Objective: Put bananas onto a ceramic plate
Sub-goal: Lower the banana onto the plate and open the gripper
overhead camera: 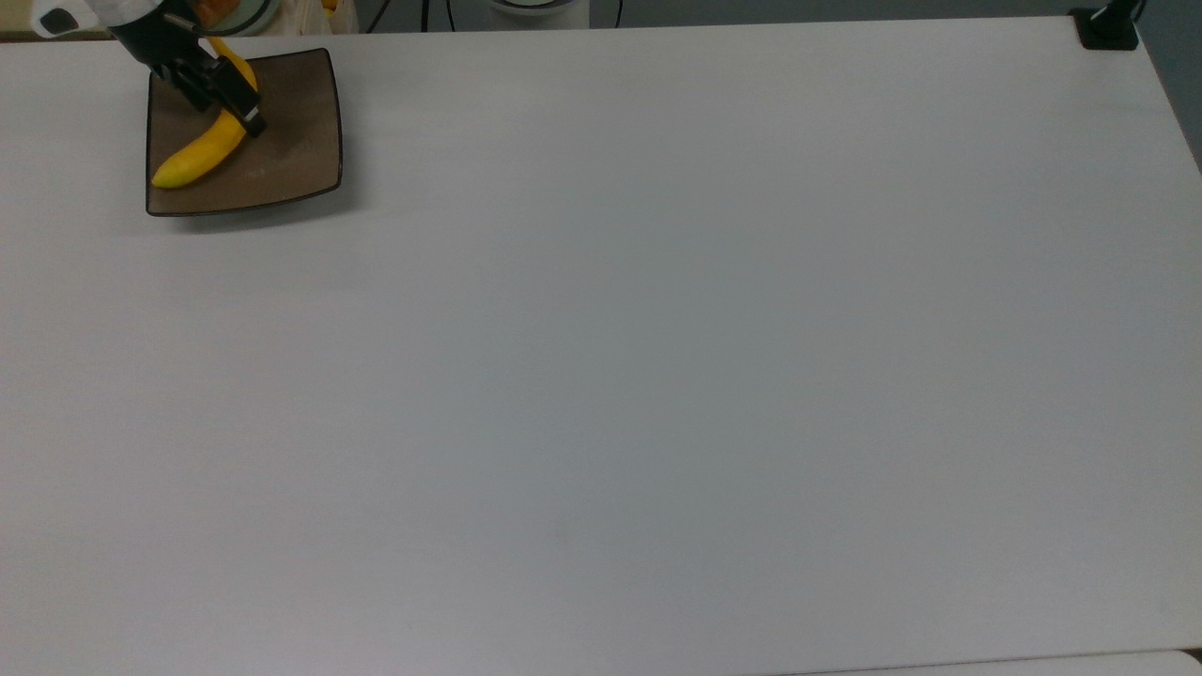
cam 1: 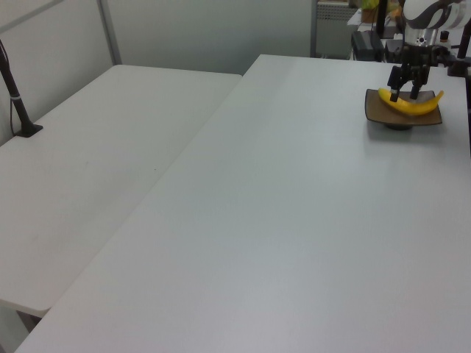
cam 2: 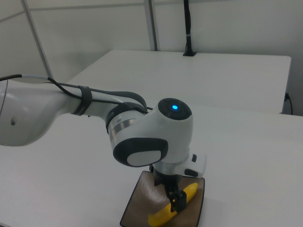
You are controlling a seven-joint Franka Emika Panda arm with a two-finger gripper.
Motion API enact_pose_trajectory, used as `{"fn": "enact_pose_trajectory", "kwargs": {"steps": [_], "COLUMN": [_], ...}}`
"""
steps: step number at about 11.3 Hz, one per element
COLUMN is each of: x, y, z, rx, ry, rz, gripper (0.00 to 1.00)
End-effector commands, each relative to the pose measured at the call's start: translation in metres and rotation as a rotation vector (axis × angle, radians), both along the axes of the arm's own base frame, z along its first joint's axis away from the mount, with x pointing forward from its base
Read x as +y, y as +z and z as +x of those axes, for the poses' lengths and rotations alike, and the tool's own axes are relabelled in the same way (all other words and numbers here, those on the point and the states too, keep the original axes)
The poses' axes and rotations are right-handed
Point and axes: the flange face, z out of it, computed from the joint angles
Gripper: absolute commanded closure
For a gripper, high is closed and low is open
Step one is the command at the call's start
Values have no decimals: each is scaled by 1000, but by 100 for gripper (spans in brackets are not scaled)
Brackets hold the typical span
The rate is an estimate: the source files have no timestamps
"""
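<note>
The yellow banana (overhead camera: 192, 155) lies flat on the square brown ceramic plate (overhead camera: 300, 141) at the far left corner of the top view. It runs diagonally, its upper end under the arm. My gripper (overhead camera: 239, 108) hangs over the banana's middle. In the left view the gripper (cam 1: 405, 94) is open, with one finger on each side of the banana (cam 1: 421, 108), which rests on the plate (cam 1: 375, 114). In the right view the gripper (cam 2: 176, 202) points down at the banana (cam 2: 161, 216) on the plate (cam 2: 137, 203), under the white arm.
The white table (overhead camera: 657, 376) stretches wide to the top view's right and front. A black clamp base (overhead camera: 1108, 28) sits at its far right corner. Cables and clutter stand behind the plate. A second table with a black post (cam 1: 18, 103) adjoins on the left view's left.
</note>
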Motion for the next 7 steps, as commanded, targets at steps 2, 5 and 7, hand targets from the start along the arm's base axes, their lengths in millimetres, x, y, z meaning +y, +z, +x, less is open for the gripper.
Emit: {"fn": "enact_pose_trajectory", "kwargs": {"steps": [2, 5, 7], "x": [33, 72, 104], "y": [57, 134, 198], "z": [15, 30, 39], "rx": [-75, -56, -40], "ry": [76, 200, 231], "rz": [-13, -1, 4], "gripper": [0, 0, 0]}}
